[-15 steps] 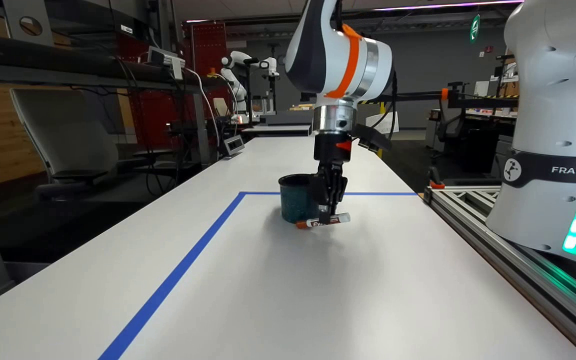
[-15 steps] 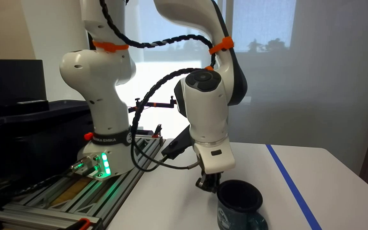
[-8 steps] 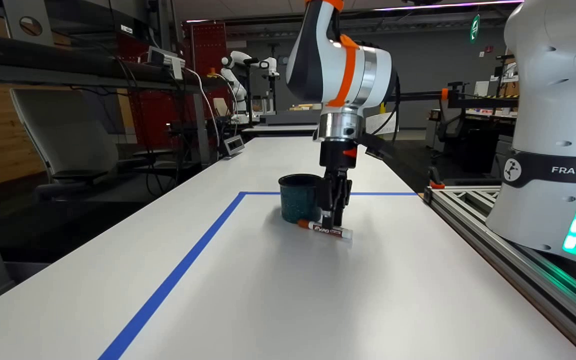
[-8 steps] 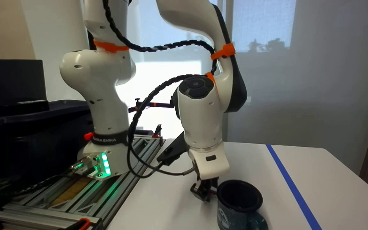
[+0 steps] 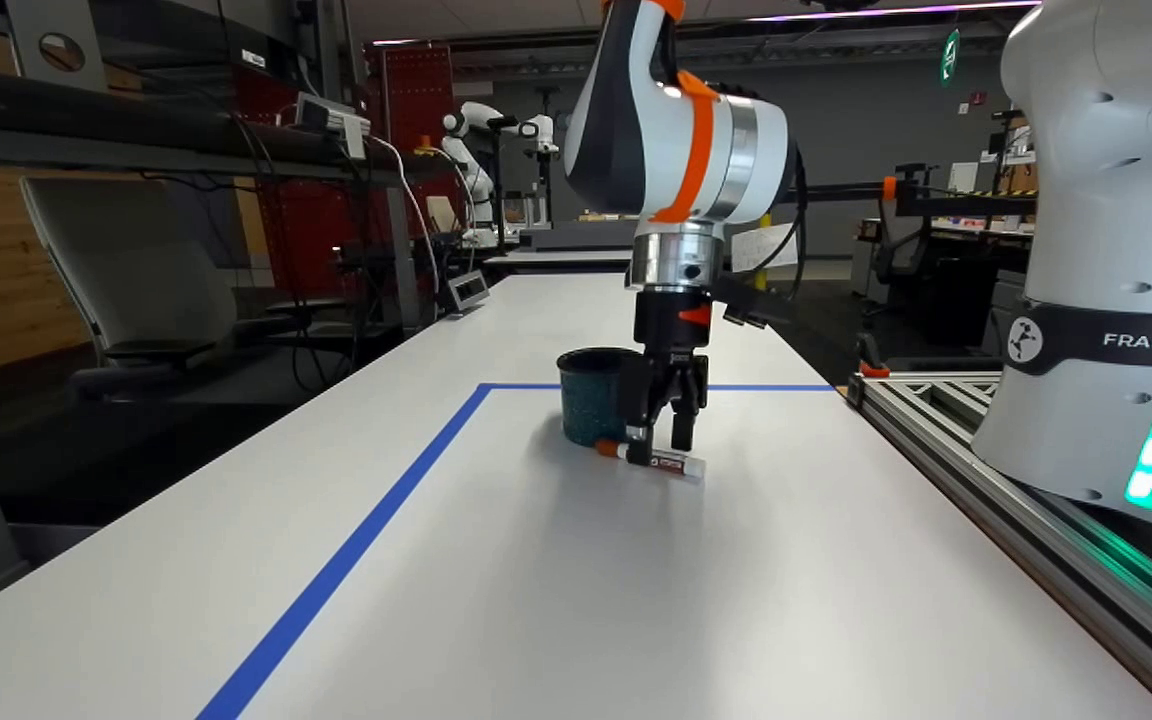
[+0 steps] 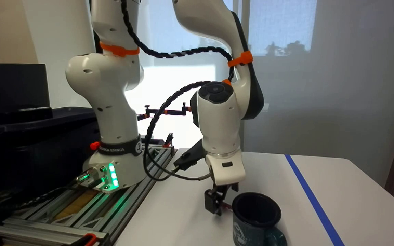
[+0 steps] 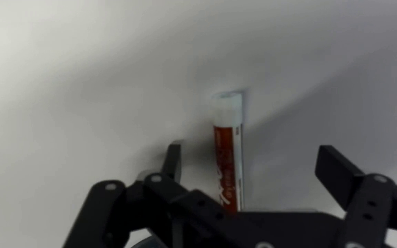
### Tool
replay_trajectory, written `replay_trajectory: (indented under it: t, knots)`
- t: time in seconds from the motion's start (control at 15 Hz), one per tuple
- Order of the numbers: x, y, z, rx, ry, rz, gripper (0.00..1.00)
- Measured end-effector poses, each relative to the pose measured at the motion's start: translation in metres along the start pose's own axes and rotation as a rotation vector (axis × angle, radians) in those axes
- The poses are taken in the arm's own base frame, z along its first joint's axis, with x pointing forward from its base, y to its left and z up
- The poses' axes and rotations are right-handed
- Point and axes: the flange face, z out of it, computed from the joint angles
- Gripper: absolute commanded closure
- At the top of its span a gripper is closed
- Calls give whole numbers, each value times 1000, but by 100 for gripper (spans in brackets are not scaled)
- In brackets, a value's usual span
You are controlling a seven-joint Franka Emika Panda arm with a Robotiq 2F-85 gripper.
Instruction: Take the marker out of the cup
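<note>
Black and spread wide, the gripper (image 7: 248,156) straddled the marker (image 7: 228,155), with a clear gap to either side. That stance suited letting go or pinching across the slim barrel; I couldn't tell which. The marker lay on its side on the white table (image 5: 586,580), already outside the cup (image 5: 588,405), so the task looked done but for lifting away. Its reddish-brown end pointed at the cup's base, whether touching or just beside I couldn't say; a sideways sweep might nudge both. Beyond ran blue tape (image 5: 771,388), probably bounding the workspace.
</note>
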Motion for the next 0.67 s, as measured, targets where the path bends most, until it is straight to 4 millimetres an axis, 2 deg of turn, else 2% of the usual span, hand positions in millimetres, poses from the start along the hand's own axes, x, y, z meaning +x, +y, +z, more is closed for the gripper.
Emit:
replay_trajectory:
  t: [0.27, 0.67]
  knots:
    - [1, -29, 1, -33, 29, 2, 0]
    - [-1, -75, -10, -84, 112, -118, 0]
